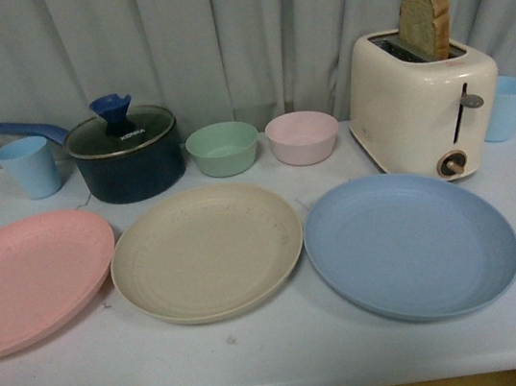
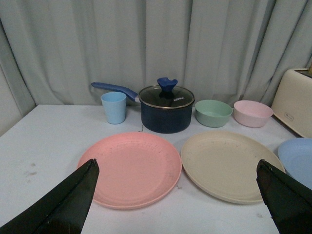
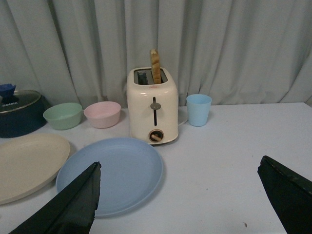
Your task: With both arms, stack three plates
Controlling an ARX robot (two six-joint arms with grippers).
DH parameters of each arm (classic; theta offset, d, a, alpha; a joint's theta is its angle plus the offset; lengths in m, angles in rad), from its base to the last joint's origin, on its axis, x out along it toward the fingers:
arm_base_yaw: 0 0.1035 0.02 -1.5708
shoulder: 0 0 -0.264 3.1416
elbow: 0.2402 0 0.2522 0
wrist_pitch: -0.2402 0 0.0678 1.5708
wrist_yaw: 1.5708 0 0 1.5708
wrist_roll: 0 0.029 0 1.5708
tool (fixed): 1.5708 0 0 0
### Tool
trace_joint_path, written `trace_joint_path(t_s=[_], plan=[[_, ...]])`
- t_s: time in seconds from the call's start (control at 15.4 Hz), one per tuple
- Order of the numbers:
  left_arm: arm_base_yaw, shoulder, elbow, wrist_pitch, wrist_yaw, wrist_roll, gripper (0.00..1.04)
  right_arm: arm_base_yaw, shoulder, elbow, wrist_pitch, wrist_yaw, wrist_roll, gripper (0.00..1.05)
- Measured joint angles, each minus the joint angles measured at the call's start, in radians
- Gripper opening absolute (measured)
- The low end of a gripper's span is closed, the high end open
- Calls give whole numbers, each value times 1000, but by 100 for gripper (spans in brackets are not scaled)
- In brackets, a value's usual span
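Three plates lie side by side on the white table [image 1: 284, 364]: pink plate [image 1: 28, 278] at left, beige plate [image 1: 206, 249] in the middle, blue plate [image 1: 409, 243] at right. Neither arm shows in the front view. My left gripper [image 2: 176, 168] is open and empty, held above the table in front of the pink plate [image 2: 130, 168] and beige plate [image 2: 229, 163]. My right gripper [image 3: 179, 170] is open and empty, in front of the blue plate [image 3: 111, 173]; the beige plate [image 3: 27, 163] lies beside it.
Behind the plates stand a light blue cup [image 1: 29, 167], a dark lidded saucepan [image 1: 126, 154], a green bowl [image 1: 223, 149], a pink bowl [image 1: 302, 137], a cream toaster [image 1: 422, 100] with bread, and another blue cup [image 1: 508, 107]. A grey curtain hangs behind.
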Motion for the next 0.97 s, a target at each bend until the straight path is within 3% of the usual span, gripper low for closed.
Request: trace_joint_path(t_s=[0.97], plan=[[0,0,0,0,0,0,98,0,0,0,0,0,0,98]])
